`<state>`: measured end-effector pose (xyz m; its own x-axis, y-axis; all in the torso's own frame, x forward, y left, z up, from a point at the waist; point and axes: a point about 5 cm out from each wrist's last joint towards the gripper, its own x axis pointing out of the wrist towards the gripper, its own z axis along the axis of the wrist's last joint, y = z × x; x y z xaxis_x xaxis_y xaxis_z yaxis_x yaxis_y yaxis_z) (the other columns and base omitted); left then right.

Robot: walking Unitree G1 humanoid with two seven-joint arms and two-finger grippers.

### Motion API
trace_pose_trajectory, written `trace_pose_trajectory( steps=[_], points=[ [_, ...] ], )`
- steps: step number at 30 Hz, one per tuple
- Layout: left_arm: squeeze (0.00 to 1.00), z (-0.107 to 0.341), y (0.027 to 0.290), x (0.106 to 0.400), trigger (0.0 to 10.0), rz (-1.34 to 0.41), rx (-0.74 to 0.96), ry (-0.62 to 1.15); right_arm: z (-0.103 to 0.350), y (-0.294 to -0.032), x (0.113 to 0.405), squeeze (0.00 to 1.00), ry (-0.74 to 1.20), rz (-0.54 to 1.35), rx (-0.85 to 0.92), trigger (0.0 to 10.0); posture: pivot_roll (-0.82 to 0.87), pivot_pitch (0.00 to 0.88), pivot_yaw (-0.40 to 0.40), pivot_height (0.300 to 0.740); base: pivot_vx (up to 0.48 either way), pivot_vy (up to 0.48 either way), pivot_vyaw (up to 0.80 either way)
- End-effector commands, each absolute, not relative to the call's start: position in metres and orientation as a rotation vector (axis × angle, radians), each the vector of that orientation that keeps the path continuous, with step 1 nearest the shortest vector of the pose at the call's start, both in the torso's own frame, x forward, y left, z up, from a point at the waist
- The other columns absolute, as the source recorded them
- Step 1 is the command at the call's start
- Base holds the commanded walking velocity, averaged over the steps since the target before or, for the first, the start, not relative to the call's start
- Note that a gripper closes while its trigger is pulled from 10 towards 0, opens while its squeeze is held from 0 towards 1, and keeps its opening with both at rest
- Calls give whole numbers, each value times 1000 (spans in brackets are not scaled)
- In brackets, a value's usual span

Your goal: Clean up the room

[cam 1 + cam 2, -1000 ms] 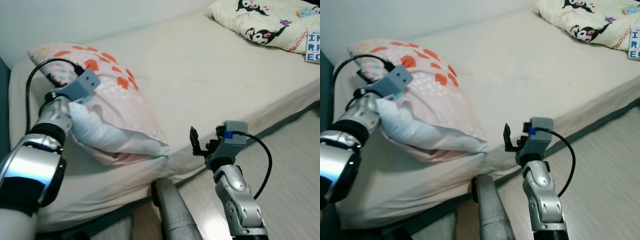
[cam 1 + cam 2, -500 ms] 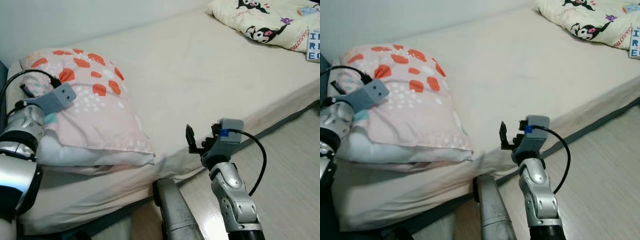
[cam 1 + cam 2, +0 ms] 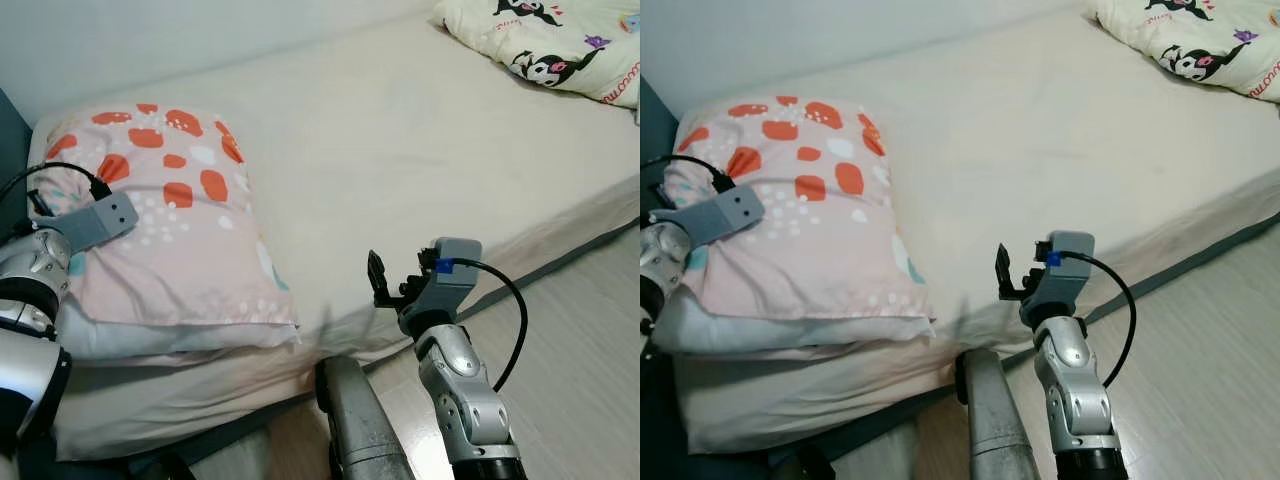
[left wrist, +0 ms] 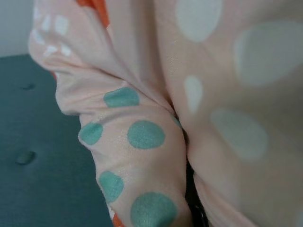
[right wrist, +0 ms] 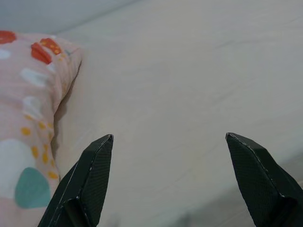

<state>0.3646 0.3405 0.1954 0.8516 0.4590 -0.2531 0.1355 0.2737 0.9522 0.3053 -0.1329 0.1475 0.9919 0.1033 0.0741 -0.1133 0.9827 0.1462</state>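
Pillow (image 3: 175, 220) flat, long axis toward wall, pinched by left gripper (image 3: 75, 262) fingers.

A home bedroom: bed (image 3: 420, 150) with pillow (image 3: 170, 220) and cartoon quilt (image 3: 560, 45).

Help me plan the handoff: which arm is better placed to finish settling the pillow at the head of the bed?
Left. The left gripper is pressed into the pillow fabric at its near-left edge. The right gripper hangs open beside the mattress, apart from the pillow.
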Motion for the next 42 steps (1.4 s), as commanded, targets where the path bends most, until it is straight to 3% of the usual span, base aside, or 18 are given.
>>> trace_pose_trajectory(
  steps=[1,5,23,42],
  points=[
    [0,194,378,340,10000,334,1276,699,144,-128,305,0,-57,128,159,10000,-318,175,101,555,0,0,0],
    [0,176,389,325,10000,316,1212,791,144,-125,306,0,-55,140,161,10000,-310,171,95,555,0,0,0],
    [0,176,413,304,10000,460,1110,776,145,-121,310,0,-56,176,152,10000,-290,154,74,555,0,0,0],
    [0,150,432,270,10000,447,943,991,146,-115,315,0,-55,211,151,10000,-267,145,61,555,0,0,0]
  ],
)
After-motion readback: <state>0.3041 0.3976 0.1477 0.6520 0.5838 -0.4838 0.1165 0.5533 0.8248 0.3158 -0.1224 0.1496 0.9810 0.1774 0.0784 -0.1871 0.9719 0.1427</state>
